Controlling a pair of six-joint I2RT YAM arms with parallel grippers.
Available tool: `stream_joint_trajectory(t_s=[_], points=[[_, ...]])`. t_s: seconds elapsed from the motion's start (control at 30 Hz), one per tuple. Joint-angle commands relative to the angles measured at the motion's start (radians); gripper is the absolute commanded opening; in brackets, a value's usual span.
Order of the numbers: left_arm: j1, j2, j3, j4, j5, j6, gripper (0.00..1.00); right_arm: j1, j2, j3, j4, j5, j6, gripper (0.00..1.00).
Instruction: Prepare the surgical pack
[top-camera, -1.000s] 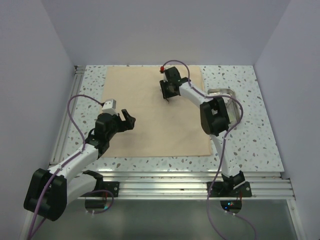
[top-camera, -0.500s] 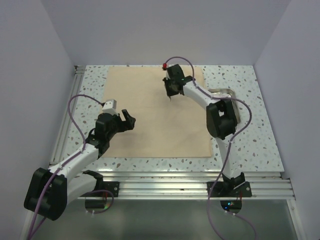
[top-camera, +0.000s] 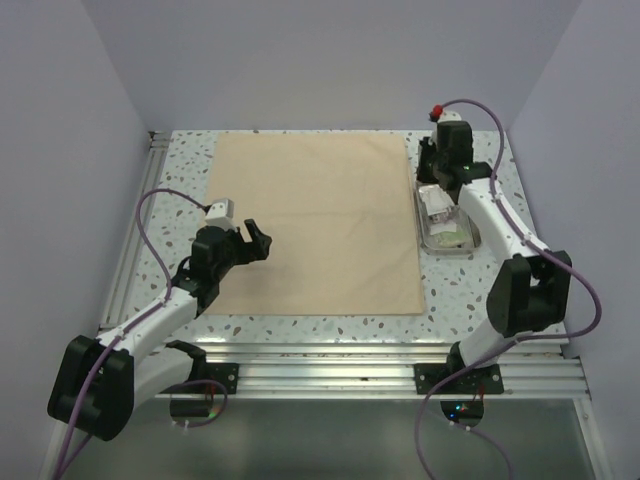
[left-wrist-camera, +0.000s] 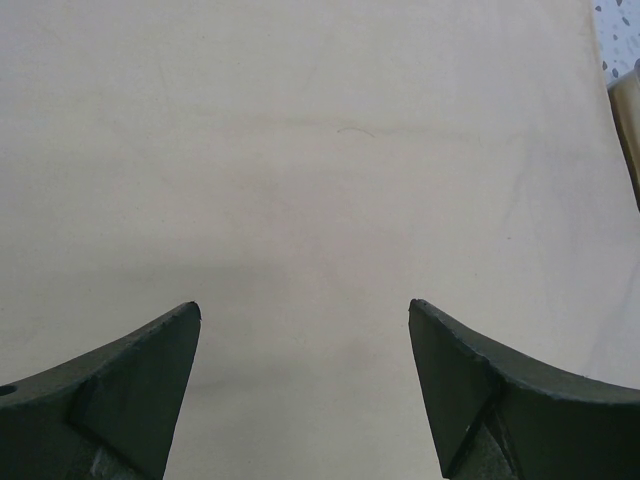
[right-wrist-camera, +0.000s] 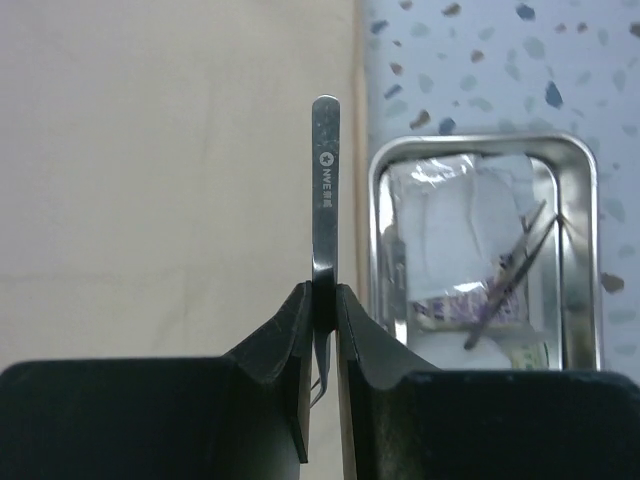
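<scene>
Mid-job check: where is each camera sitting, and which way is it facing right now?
Top external: above and behind the bases, facing down; left arm, right arm, tan cloth and steel tray show.
Left wrist: faces down onto the cloth; open left gripper frames the bottom.
Right wrist: faces down over the cloth edge and tray; right gripper shut on a metal instrument.
Shared: cloth in all three; tray in top and right wrist views.
</scene>
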Motion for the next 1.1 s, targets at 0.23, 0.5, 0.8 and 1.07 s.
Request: stream_joint_trajectory(t_s=[0.23, 0.5, 0.8, 1.07], points=[[-0.01, -0.017, 0.002, 0.024, -0.018, 0.022, 0.89, -0.257, -0.113, -0.316, 0.047, -0.05, 0.108, 0.0], [-0.013, -0.018, 0.002, 0.022, -0.017, 0.022, 0.89, -0.262, 0.036, -0.264, 0.042, -0.048, 0.13, 0.0], [-0.018, -0.02, 0.002, 0.024, -0.023, 0.029, 0.89, -0.26, -0.045, -0.317, 0.056, 0.015, 0.151, 0.47], [-0.028, -0.012, -0.003, 0.045, -0.001, 0.03, 0.89, -0.312, -0.281, -0.465, 0.094, 0.196, 0.185, 0.53]])
